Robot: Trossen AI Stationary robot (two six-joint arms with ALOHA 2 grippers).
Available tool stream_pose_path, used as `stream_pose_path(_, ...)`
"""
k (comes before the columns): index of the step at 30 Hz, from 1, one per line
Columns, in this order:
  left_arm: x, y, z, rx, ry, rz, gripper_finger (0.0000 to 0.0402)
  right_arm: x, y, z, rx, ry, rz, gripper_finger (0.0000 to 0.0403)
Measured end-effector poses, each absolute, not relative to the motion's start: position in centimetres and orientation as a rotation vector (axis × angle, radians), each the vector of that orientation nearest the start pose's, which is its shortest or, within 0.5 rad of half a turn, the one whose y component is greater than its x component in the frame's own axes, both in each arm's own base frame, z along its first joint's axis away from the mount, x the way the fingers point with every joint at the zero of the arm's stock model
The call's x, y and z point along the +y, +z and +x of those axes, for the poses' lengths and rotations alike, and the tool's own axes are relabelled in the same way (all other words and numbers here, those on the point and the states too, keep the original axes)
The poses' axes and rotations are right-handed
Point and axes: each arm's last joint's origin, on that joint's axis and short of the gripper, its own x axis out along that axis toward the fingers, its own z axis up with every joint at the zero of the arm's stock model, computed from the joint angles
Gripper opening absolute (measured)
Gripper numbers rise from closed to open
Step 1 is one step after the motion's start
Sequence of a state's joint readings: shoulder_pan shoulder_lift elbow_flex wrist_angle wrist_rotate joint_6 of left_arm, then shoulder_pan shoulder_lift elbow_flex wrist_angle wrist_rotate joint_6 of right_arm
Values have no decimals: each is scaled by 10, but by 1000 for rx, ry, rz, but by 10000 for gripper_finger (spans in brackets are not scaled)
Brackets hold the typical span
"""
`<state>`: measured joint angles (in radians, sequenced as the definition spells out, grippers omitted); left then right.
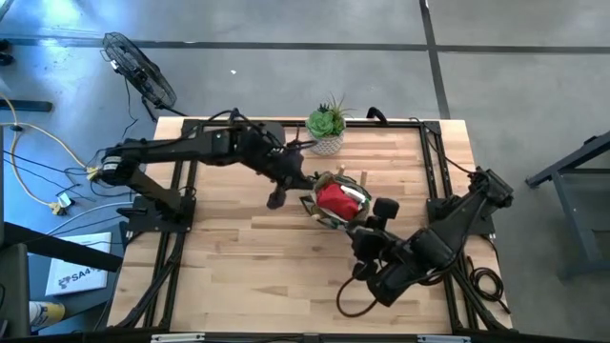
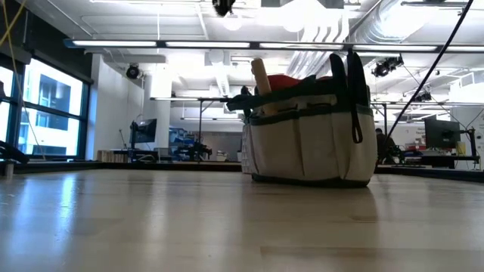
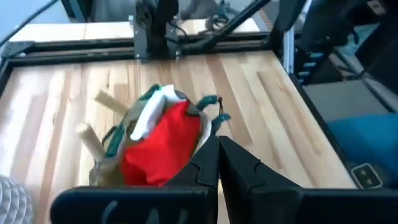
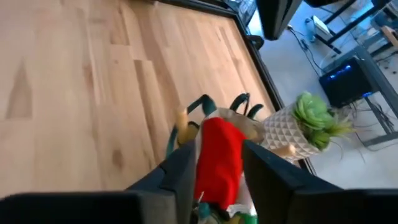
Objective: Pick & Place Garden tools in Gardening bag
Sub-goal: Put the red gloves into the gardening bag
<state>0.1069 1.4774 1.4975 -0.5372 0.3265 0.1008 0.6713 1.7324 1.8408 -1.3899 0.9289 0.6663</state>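
Observation:
The tan gardening bag (image 1: 320, 211) with its dark green rim stands on its base at the middle of the table (image 2: 310, 143). A red soft item (image 1: 338, 197) lies on top of its contents (image 3: 161, 146). Wooden handles (image 2: 261, 75) stick up out of it. My left gripper (image 1: 276, 198) hangs shut just to the bag's left, with nothing between its fingers (image 3: 217, 158). My right gripper (image 1: 365, 224) hovers open over the bag's near right side. In the right wrist view the red item (image 4: 217, 162) shows through the gap between its fingers, below them (image 4: 217, 148).
A green spiky plant in a white pot (image 1: 327, 124) stands just beyond the bag at the table's far edge (image 4: 305, 124). Black frame rails (image 1: 434, 162) run along the table's sides. Bare wood lies to the near left (image 1: 238, 276).

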Motion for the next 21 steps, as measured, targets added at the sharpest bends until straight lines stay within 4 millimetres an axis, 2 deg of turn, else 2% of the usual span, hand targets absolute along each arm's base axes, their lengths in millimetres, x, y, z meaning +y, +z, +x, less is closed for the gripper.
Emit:
stream_pose_path(6, 19, 388, 337, 484, -221, 43, 1, 188, 367, 265, 781, -444, -255, 14)
stream_pose_path(10, 17, 378, 355, 554, -165, 98, 1, 191, 367, 264, 767, -452, -182, 4)
stream_pose_path(14, 24, 357, 380, 686, -101, 112, 0, 194, 367, 263, 756, -454, -126, 4)
stream_pose_path(16, 30, 341, 391, 775, -118, 109, 0, 196, 367, 261, 751, -457, -108, 4)
stream_pose_path(21, 26, 321, 416, 817, -238, 105, 0, 202, 367, 256, 740, -453, -74, 4)
